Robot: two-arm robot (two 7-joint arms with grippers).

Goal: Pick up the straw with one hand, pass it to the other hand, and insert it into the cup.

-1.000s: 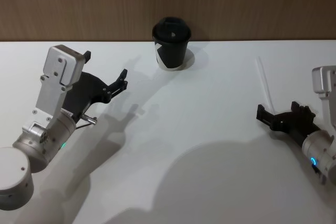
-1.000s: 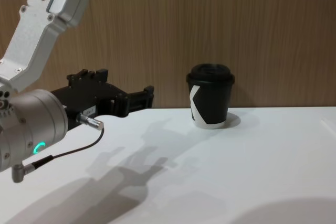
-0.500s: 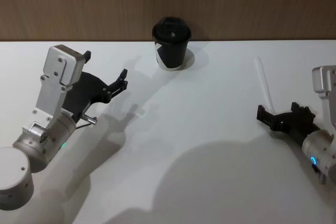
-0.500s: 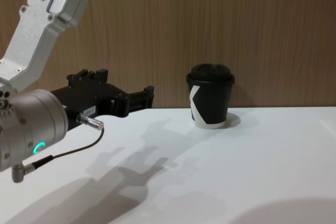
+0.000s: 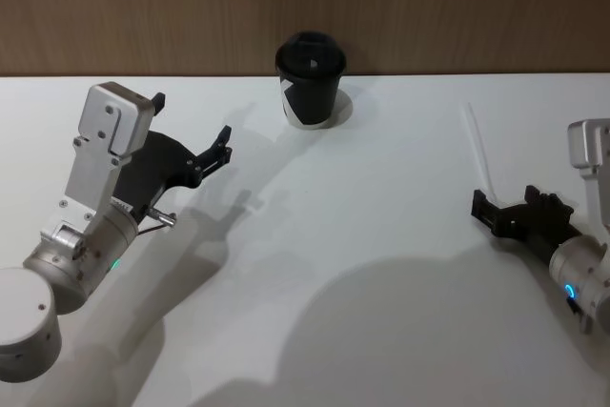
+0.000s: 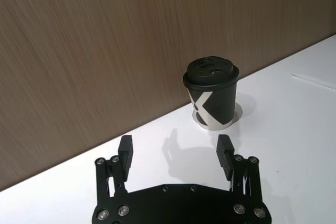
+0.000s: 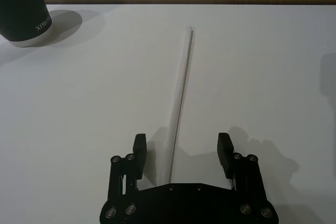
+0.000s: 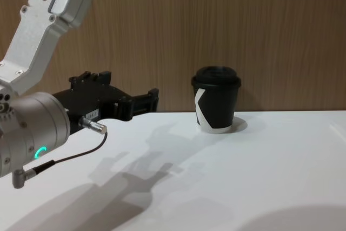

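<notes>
Barely anything changed over the white tabletop [image 5: 381, 264] since a moment ago: the right tool [image 5: 510, 199] slid a hair further right, fingers still spread wide. The left tool [image 5: 191, 117] hasn't budged, also wide open, raised and pointed at the cup [image 5: 311, 78], which stands upright with its lid on by the wooden wall [image 5: 457, 7]. The straw [image 5: 479, 150] lies flat, well apart from the cup, its near end lined up between the right tool's fingers
</notes>
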